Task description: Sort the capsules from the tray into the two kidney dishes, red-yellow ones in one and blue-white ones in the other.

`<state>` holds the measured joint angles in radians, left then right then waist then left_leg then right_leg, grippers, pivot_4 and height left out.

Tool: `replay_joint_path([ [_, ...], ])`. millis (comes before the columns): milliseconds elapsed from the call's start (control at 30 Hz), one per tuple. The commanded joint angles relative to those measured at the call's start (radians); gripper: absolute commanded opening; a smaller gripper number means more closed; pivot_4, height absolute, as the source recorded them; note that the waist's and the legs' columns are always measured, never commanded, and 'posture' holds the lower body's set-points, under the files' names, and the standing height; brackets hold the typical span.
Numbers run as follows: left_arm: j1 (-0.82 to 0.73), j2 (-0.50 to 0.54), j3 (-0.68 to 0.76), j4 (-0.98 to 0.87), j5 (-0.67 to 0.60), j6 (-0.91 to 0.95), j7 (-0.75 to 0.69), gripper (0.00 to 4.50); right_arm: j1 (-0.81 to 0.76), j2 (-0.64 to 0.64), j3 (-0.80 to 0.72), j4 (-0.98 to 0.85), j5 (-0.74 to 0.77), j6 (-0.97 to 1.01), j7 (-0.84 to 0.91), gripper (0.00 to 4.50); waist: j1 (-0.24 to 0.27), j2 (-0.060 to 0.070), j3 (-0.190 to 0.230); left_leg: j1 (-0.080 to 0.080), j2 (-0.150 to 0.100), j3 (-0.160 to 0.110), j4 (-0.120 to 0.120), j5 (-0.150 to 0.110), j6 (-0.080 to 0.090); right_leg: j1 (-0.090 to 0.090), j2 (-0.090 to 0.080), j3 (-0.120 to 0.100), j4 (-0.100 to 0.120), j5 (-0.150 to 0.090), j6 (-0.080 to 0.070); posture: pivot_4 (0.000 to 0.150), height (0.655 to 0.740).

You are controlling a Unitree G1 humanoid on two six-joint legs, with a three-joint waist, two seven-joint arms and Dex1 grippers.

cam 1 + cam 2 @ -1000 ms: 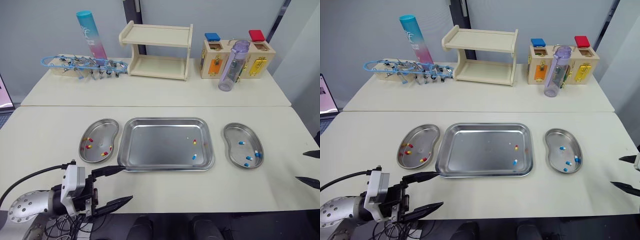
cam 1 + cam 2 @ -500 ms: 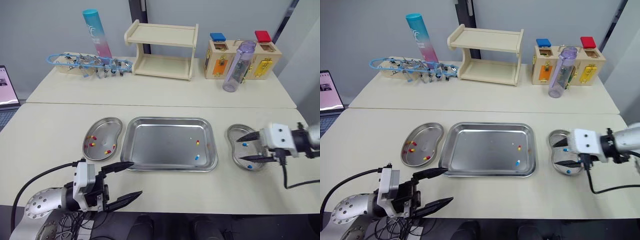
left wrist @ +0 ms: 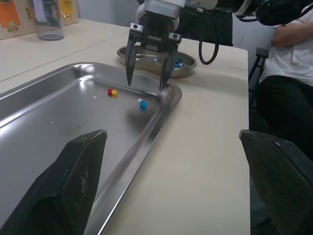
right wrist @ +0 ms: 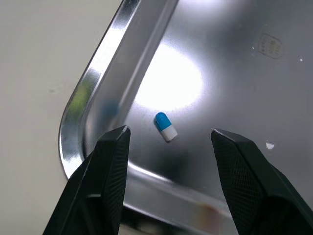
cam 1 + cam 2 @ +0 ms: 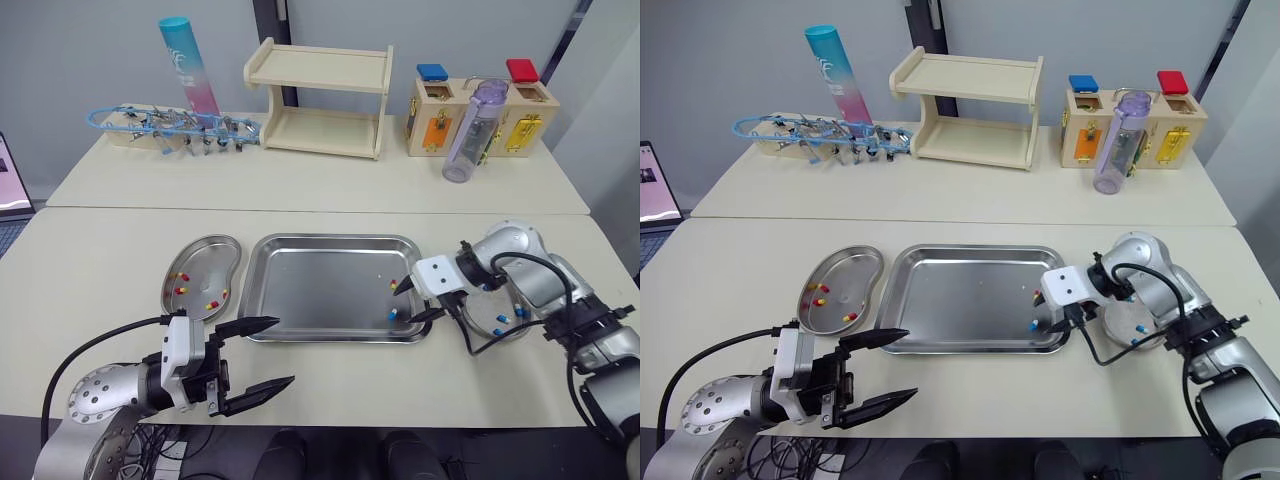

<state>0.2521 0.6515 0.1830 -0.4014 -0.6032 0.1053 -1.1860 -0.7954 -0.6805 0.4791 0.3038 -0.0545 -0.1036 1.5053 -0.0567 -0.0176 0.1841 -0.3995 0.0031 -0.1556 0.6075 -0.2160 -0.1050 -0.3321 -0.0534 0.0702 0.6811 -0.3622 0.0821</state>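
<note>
- Black fingers (image 4: 110, 181) of the right hand (image 5: 408, 304) are partly open, pinching nothing, and hang over the near right corner of the steel tray (image 5: 330, 239).
- Between those fingers, in the right wrist view, a blue-white capsule (image 4: 166, 127) lies on the tray floor, touching neither finger and close to the rounded corner wall.
- Bare steel spreads from that capsule toward the tray's middle; on the other side the raised rim closes it in.
- A red-yellow capsule (image 5: 392, 284) lies just beyond it, near the tray's right wall and apart from the blue-white one.
- Just right of the tray, the right kidney dish (image 5: 482, 318) sits partly hidden behind the right arm and its cable, with blue-white capsules (image 5: 500, 325) in it.
- The left hand (image 5: 281, 351) is spread and also holds nothing. It hovers above the near strip of the table (image 5: 100, 260), and its upper fingertip reaches the tray's near left edge.
- Just beyond it, beside the tray's left wall, the left kidney dish (image 5: 200, 241) holds several red-yellow capsules (image 5: 180, 291).
- Pale tabletop shows between the tray's near rim and the table's front edge.
- At the back stand a wooden shelf (image 5: 318, 100), a purple bottle (image 5: 466, 132) and a blue-pink tube (image 5: 188, 68), well apart from the tray.
- A seated person (image 3: 288, 73) shows past the table edge in the left wrist view.
</note>
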Motion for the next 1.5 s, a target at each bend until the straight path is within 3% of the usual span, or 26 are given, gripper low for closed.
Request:
replay_joint_path([
  [33,0.005,-0.003,-0.001,-0.021,0.005,-0.018,0.011,4.5,-0.034,0.029,0.016,0.042,-0.015,-0.046,0.029,2.83,0.0,0.0,0.0,0.0,0.0,0.0,0.0,0.0,0.0,0.0,0.0,0.0,0.0,0.0,0.0,0.15,0.74],
  [333,0.014,-0.002,0.002,-0.023,0.014,-0.031,0.025,4.5,-0.056,0.078,0.042,0.119,-0.061,-0.087,0.053,2.83,0.0,0.0,0.0,0.0,0.0,-0.001,0.0,0.0,0.0,0.0,0.0,0.0,0.001,0.0,0.0,0.15,0.74],
  [433,0.01,-0.002,-0.001,-0.023,0.014,-0.027,0.028,4.5,-0.072,0.087,0.047,0.163,-0.083,-0.109,0.043,2.26,-0.001,0.0,0.0,0.0,0.0,-0.001,0.0,0.0,0.0,0.0,0.0,0.0,0.001,0.0,0.0,0.15,0.74],
  [700,0.004,-0.009,-0.017,-0.029,0.016,-0.016,0.057,4.5,-0.103,0.114,0.052,0.21,-0.09,-0.117,0.056,0.06,-0.001,0.0,0.0,0.001,0.0,-0.001,0.0,0.0,0.0,0.0,0.0,0.0,0.001,0.0,0.0,0.15,0.74],
  [933,-0.019,-0.008,-0.027,-0.017,0.02,-0.025,0.06,4.5,-0.086,0.11,0.004,0.089,-0.02,-0.047,0.064,0.02,-0.001,0.0,0.0,0.0,0.0,-0.001,0.0,0.0,0.0,0.0,0.0,0.0,0.001,0.0,0.0,0.15,0.74],
  [1033,-0.047,-0.01,-0.036,-0.023,-0.01,-0.024,0.034,4.5,-0.03,0.046,-0.075,-0.102,0.049,0.084,0.04,0.02,0.002,0.001,0.0,0.0,0.0,-0.001,0.0,0.0,0.0,0.0,0.0,0.0,0.001,0.0,0.0,0.15,0.74],
  [1300,-0.142,-0.027,-0.093,-0.033,-0.086,0.012,-0.028,4.5,0.329,-0.204,-0.426,-0.649,0.194,0.586,-0.16,0.02,0.034,0.001,0.0,-0.002,-0.001,-0.003,0.0,0.0,0.0,0.0,0.0,-0.002,-0.001,0.0,0.0,0.15,0.74],
  [1500,-0.224,-0.048,-0.142,-0.022,-0.106,0.031,-0.05,4.5,0.568,-0.294,-0.627,-0.777,0.205,0.765,-0.31,0.02,0.021,0.001,0.0,-0.001,-0.001,-0.001,0.001,0.0,0.0,0.0,0.0,-0.001,0.0,0.0,0.0,0.15,0.74],
])
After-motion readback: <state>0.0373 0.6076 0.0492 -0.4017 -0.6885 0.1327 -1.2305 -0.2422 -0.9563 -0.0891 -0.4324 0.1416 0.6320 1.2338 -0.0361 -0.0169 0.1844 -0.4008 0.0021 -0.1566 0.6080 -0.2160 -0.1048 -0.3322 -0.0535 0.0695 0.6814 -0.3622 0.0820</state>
